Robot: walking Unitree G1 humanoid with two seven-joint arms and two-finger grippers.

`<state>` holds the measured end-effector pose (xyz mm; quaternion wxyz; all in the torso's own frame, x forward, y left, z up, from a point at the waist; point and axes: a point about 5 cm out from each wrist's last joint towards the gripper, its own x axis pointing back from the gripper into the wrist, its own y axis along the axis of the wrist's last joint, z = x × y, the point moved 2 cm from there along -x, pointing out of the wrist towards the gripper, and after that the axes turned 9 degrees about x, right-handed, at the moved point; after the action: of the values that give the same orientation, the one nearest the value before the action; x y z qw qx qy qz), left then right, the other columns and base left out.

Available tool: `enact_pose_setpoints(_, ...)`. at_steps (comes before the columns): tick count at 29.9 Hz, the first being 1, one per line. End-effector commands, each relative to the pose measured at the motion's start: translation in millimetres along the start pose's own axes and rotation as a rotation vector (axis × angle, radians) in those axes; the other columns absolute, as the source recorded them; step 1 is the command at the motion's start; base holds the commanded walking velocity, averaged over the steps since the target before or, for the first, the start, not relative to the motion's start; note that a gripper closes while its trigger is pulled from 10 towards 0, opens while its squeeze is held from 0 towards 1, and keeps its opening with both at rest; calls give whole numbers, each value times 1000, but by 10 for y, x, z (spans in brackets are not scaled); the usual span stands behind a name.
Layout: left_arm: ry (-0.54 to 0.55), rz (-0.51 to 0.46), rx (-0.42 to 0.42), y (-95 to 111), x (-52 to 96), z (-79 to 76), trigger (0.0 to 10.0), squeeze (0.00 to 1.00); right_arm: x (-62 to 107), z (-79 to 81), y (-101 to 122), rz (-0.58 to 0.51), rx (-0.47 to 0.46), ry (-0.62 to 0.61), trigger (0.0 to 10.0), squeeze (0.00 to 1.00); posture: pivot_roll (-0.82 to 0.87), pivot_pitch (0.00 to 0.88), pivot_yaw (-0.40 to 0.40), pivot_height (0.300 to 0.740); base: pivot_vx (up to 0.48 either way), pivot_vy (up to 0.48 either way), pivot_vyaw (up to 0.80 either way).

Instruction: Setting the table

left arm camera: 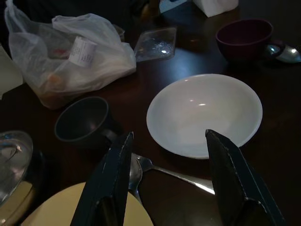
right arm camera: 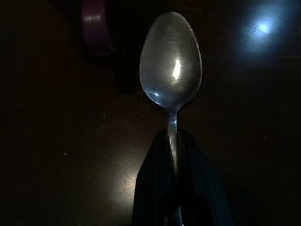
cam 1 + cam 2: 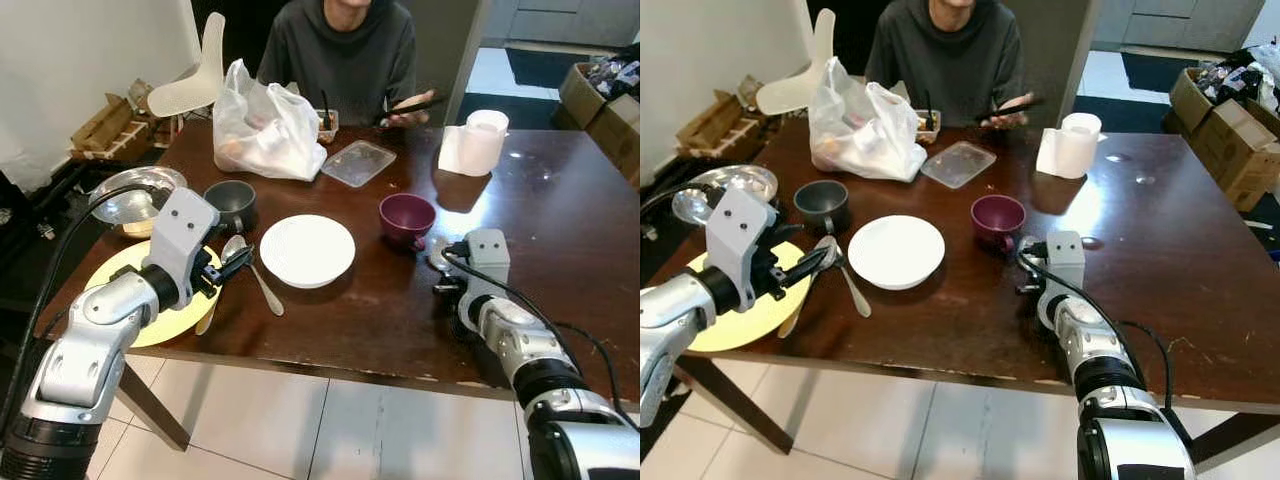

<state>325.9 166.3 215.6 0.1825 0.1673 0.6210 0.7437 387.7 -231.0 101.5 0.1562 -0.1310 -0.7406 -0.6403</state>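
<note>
A spoon is being pinched by the right claw beside the purple cup; the left claw is being held spread over spoons near the white bowl.

White bowl sits upright mid-table, purple cup to its right, two metal spoons lying left.

Both arms are built of rounded silver segments joined by black rings. Each wrist is capped by a light grey, boxy camera housing marked with small dark screw holes. Black cables are looped along both forearms. The left claw and the right claw are each formed of two long, flat black fingers.
</note>
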Motion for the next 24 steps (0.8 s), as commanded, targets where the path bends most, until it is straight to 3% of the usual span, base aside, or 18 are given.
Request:
enact_pose_setpoints(1, 11, 11, 19, -54, 27, 4, 10000, 0, 60, 12, -528, 195, -82, -2, 0, 0, 41, 27, 102, 740, 0, 0, 0)
enact_pose_setpoints(6, 10, 7, 30, -82, 11, -38, 10000, 0, 38, -30, -286, 52, -256, -28, 0, 0, 36, 8, 102, 740, 0, 0, 0)
enact_pose_setpoints(8, 9, 6, 31, -88, 6, -47, 10000, 0, 38, -40, -229, 23, -265, -32, 0, 0, 31, 4, 104, 740, 0, 0, 0)
enact_pose_setpoints(10, 3, 5, 35, -100, -12, -73, 10000, 0, 64, -49, 23, -93, -267, -23, 0, 0, 21, 0, 107, 740, 0, 0, 0)
enact_pose_setpoints(12, 3, 5, 35, -100, -12, -73, 10000, 0, 64, -49, 23, -93, -267, -23, 0, 0, 21, 0, 107, 740, 0, 0, 0)
enact_pose_setpoints(13, 1, 3, 36, -101, -24, -81, 10000, 0, 99, -50, 174, -161, -245, -17, 0, 0, 17, 0, 107, 740, 0, 0, 0)
enact_pose_setpoints(14, 1, 3, 36, -101, -24, -81, 10000, 0, 99, -50, 174, -161, -245, -17, 0, 0, 17, 0, 107, 740, 0, 0, 0)
enact_pose_setpoints(15, 0, -1, 39, -98, -37, -87, 10000, 0, 204, -36, 448, -291, -207, -8, 0, 0, 11, 0, 107, 740, 0, 0, 0)
enact_pose_setpoints(16, 1, -6, 43, -92, -52, -93, 10000, 0, 307, -16, 636, -383, -178, -2, 1765, 0, 1, 0, 107, 740, 0, 0, 0)
enact_pose_setpoints(17, 0, -12, 48, -87, -69, -103, 10000, 0, 425, 21, 806, -471, -149, 4, 10000, 0, -6, 0, 106, 740, 0, 0, 0)
enact_pose_setpoints(18, 0, -12, 48, -87, -69, -103, 10000, 0, 425, 21, 806, -471, -149, 4, 10000, 0, -6, 0, 106, 740, 0, 0, 0)
enact_pose_setpoints(19, -3, -20, 55, -81, -96, -124, 10000, 0, 580, 68, 972, -565, -108, -10, 10000, 0, -13, 0, 105, 740, 0, 0, 0)
enact_pose_setpoints(24, -6, -33, 75, -73, -128, -157, 10000, 0, 768, 145, 1079, -640, -72, -57, 10000, 0, -26, 0, 102, 740, 0, 0, 0)
